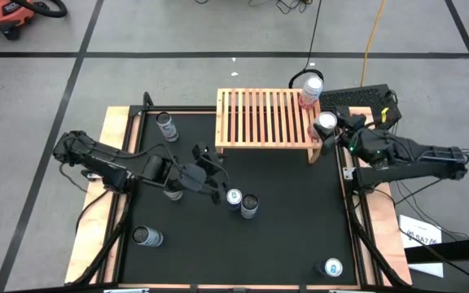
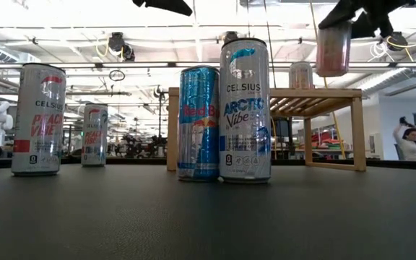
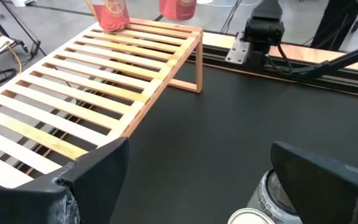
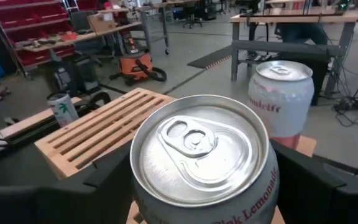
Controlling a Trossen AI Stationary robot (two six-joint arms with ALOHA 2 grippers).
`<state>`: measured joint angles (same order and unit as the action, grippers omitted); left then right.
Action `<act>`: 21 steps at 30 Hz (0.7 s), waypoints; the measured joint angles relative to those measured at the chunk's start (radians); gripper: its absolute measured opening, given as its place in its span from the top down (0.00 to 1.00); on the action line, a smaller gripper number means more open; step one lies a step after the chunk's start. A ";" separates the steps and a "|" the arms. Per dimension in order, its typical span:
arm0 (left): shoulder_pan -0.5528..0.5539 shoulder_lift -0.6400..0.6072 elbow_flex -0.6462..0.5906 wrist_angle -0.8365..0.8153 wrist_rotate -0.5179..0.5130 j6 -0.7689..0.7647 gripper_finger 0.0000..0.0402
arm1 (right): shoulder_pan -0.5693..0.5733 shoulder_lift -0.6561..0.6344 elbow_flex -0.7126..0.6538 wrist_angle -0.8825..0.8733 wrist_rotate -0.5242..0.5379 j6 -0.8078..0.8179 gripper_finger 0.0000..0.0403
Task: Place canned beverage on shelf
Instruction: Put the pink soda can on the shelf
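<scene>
My right tool [image 1: 330, 130] is clamped on a pink lemonade can [image 1: 325, 124], held above the right front corner of the shelf [image 1: 267, 119]. A second pink can [image 1: 311, 89] already stands on its far right corner. Left tool [image 1: 210, 175] is spread wide over the bench [image 1: 283, 228], beside the Red Bull can [image 1: 234, 198] and Celsius can [image 1: 250, 206].

Low view, silver can [image 2: 245, 108]: "CELSIUS", "ARCTIC Vibe". Blue can [image 2: 198, 123] touching it: "Red Bull", partly hidden. White can [image 2: 38, 119] toward the bench's left edge: "CELSIUS", "PEACH VIBE". Right wrist: held can [image 4: 202, 163] reads "Pink Lemonade" along its rim; lettering on the can behind [image 4: 279, 99] only partly legible.
</scene>
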<state>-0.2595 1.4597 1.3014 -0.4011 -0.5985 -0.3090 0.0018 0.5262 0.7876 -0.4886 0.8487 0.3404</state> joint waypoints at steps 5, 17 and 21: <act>0.037 0.000 0.000 0.003 0.026 0.000 0.03 | -0.152 0.039 0.000 0.059 -0.176 -0.082 0.29; 0.043 0.000 0.000 -0.002 0.048 -0.001 0.03 | -0.519 0.087 0.000 0.068 -0.599 -0.155 0.29; 0.043 0.000 0.000 -0.002 0.048 0.000 0.03 | -0.631 0.137 0.000 0.088 -0.754 -0.167 0.29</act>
<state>-0.2161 1.4601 1.3010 -0.4026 -0.5509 -0.3092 -0.6292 0.6628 0.7876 -0.4004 0.0944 0.1733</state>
